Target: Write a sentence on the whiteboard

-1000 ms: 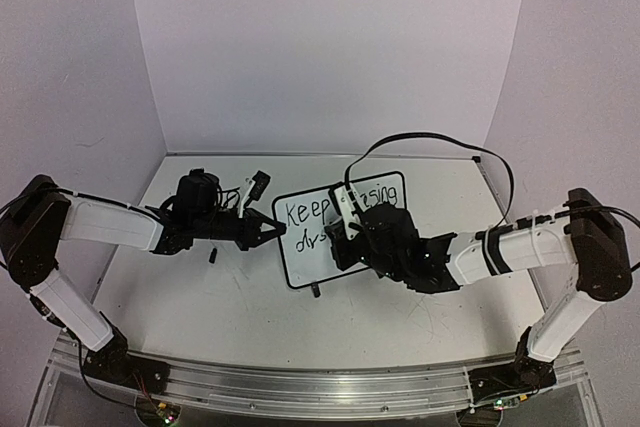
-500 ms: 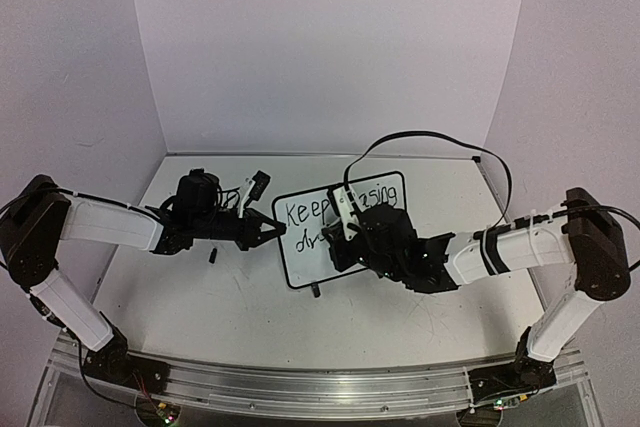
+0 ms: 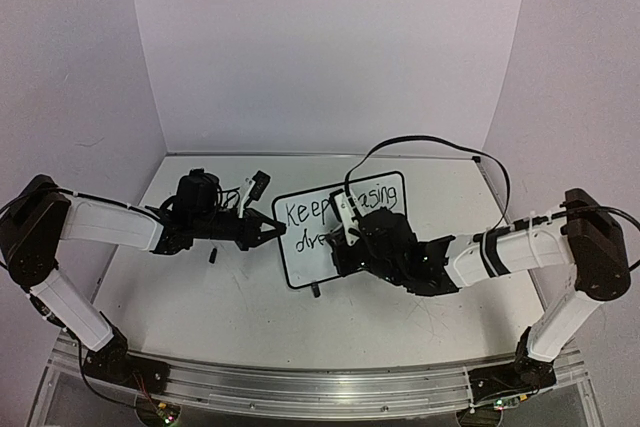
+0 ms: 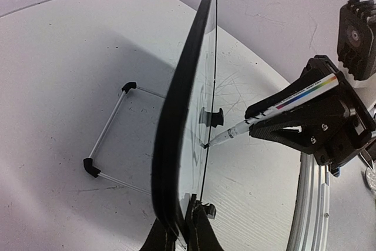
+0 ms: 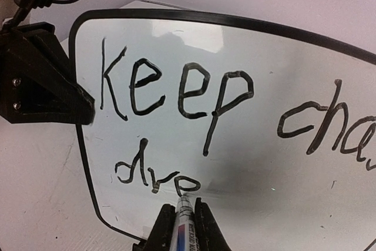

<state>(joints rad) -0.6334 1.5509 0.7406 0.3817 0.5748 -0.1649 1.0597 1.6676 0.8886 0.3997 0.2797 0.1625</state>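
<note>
The right gripper [image 5: 184,230] is squeezing shut on a marker [image 5: 184,207], and the tip is touching the whiteboard [image 5: 282,69], drawing the second line of the sentence [image 5: 176,92]. The left gripper [image 4: 183,232] is pinching the board's edge tight, standing it up on the table [image 4: 70,57]. If the marker is pushing too hard, the board may slip or tip, and the letters may go crooked.

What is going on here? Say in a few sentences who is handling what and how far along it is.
The left gripper is shut on the left edge of the whiteboard, holding it upright. The right gripper is shut on a marker whose tip touches the board. The sentence looks unfinished: "Keep" heads the top line, and the second line reads only "dre", with the tip at its last letter.
</note>
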